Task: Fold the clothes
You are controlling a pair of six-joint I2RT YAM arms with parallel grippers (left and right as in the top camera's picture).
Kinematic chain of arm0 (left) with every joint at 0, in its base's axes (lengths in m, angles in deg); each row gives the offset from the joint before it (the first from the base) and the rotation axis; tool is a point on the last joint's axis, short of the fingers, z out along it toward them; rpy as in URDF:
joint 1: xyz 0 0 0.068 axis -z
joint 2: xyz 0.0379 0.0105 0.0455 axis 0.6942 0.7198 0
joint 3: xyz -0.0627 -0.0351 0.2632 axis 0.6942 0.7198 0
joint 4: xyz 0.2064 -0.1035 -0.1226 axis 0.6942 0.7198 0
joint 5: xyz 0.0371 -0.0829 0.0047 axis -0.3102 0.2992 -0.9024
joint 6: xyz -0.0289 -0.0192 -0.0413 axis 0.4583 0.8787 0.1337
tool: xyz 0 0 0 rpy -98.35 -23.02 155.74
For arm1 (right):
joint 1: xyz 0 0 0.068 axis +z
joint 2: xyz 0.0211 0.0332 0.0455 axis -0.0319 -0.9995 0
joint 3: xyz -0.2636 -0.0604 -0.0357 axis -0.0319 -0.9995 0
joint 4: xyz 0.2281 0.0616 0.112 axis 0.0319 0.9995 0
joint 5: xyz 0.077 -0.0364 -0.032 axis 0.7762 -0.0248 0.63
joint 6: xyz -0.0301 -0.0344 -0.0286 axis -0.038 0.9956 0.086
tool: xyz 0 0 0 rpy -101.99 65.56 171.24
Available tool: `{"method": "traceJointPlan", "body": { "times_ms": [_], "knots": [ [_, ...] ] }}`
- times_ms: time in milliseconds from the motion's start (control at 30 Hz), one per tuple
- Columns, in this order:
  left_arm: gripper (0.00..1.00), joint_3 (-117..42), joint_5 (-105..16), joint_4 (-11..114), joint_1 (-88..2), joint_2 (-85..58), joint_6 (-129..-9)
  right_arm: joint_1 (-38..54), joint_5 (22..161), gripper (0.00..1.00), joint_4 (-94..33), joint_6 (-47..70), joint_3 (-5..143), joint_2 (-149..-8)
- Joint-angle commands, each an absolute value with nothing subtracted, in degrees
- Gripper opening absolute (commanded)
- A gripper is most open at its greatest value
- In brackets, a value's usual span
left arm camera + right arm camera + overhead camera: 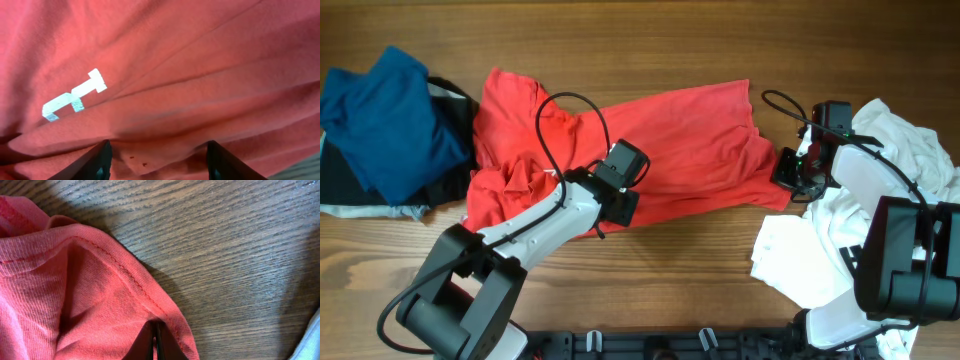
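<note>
Lying across the middle of the wooden table point(720, 40), the red T-shirt point(690, 130) is seen stretched from left to right, bunched and creased at its left end and flatter toward the right. White printed lettering point(75, 95) is partly shown on the cloth in the left wrist view, broken up by folds.

The left gripper point(618, 205) is set down at the shirt's near edge, left of its middle. Its fingers point(100, 162) are held well apart, with a ridge of red cloth lying between them; no pinch on the cloth can be made out. A black cable point(555, 110) is looped above the shirt beside this arm.

The right gripper point(155, 340) is placed at the shirt's right-hand near corner. Its fingers are pressed together on the stitched hem, and that corner is lifted slightly off the wood.

A heap of white T-shirts point(800, 260) is piled at the right edge of the table, partly hidden by the right arm and just beside the red shirt's corner. At the far left, a blue garment point(385, 115) is laid over darker cloth point(340, 175), touching the red shirt's left end.
</note>
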State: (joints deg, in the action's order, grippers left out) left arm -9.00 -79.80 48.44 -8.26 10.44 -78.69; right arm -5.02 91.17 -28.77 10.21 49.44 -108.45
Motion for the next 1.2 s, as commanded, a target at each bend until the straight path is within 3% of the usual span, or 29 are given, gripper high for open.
{"method": "traceJointPlan", "body": {
  "times_ms": [0,167,267,367,400,800,900,1033,1167],
  "knots": [
    [0.57,-9.0,-82.1,47.8,-8.1,11.1,-79.9,-5.7,88.4,0.04,-27.9,10.7,47.3,-109.8],
    [0.48,-9.0,-82.0,46.8,-8.1,12.6,-79.8,-5.7,88.4,0.04,-27.9,10.2,47.3,-109.8],
    [0.32,-9.0,-82.1,46.8,-8.1,12.7,-79.9,-5.7,88.4,0.04,-27.9,10.2,47.3,-109.8],
    [0.05,-9.0,-82.1,46.8,-8.1,12.7,-79.9,-5.7,88.4,0.05,-27.9,10.2,47.3,-109.8],
    [0.04,-9.0,-82.3,46.8,-8.1,12.5,-79.8,-5.7,88.4,0.04,-27.9,10.2,47.3,-109.8],
    [0.05,-9.0,-95.8,42.5,-12.8,8.7,-69.9,-5.7,88.3,0.05,-27.9,10.2,47.3,-109.8],
    [0.33,-9.0,-90.8,39.0,-15.5,9.3,-68.9,-5.7,88.4,0.05,-27.9,10.2,47.3,-109.8],
    [0.39,-9.0,-90.7,39.4,-16.1,9.9,-69.6,-5.7,88.3,0.05,-27.9,10.3,47.3,-109.8],
    [0.37,-9.1,-90.8,45.8,-16.2,7.6,-67.2,-5.7,88.4,0.05,-27.9,10.4,47.3,-109.8]
  ]
}}
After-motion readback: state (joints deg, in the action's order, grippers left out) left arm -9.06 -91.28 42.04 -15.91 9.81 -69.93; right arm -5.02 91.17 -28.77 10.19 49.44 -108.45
